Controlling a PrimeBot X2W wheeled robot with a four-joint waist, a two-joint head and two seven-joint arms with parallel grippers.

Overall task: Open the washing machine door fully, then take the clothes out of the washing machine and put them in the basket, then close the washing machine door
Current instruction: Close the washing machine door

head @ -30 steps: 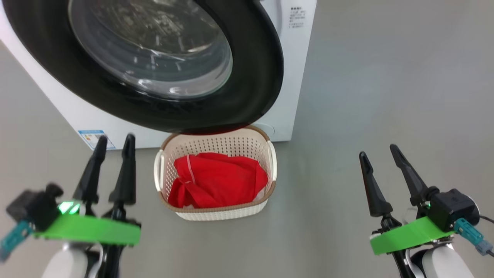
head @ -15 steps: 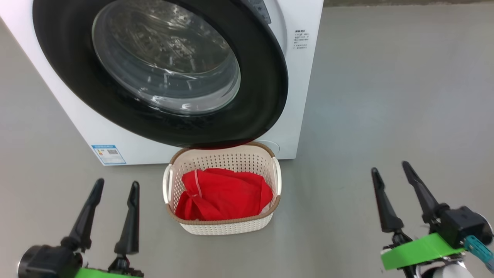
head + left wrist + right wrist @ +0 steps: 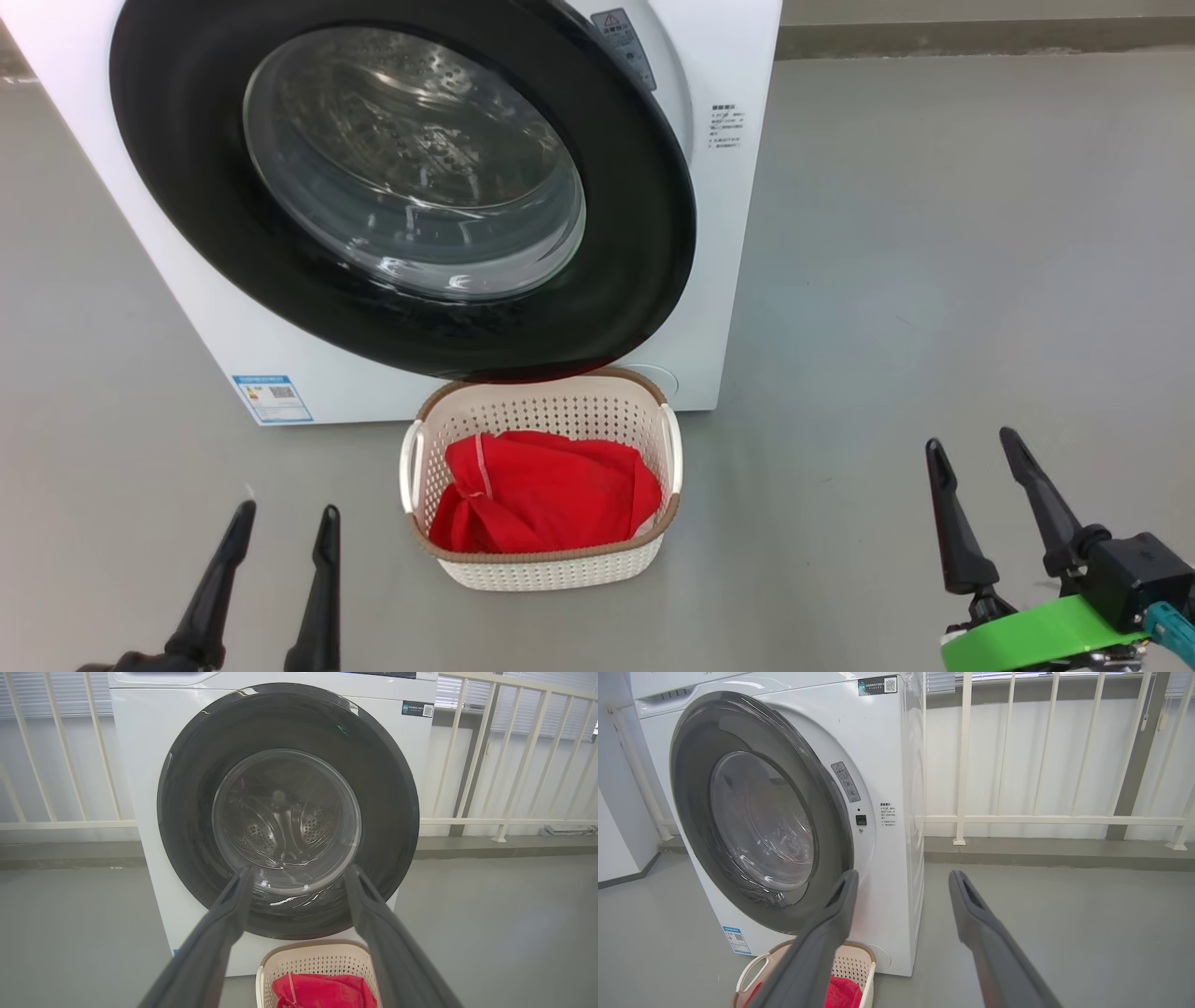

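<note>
Head camera has tipped up over the last second. Machine, basket and floor slide down the frame together, so nothing on the floor has shifted. Both finger pairs sit lower in frame.

- Washing machine [image 3: 728, 233]: ahead of both finger pairs, well apart from them.
- Washing machine door [image 3: 644, 233]: standing ajar, beyond the left fingertips.
- Basket [image 3: 551, 569]: on the floor between the two finger pairs, nearer the left, just under the door's lower rim.
- Clothes [image 3: 551, 495]: red heap inside the basket.
- Left gripper [image 3: 287, 511], right gripper [image 3: 972, 441]: both spread wide, holding nothing.

Judgement: only the door closing is left. To do it well I would push on the black rim at the latch side with a finger's flat, never on the glass, and keep clear of the basket rim below.

View differences:
- Left wrist view looks square through the glass. I see the steel drum [image 3: 285, 821] with no red in it.
- Right wrist view looks along the latch side. A latch slot [image 3: 861, 820] shows just past the rim, so the door has not caught.
- Head view gives the whole basket and both finger pairs.
</note>
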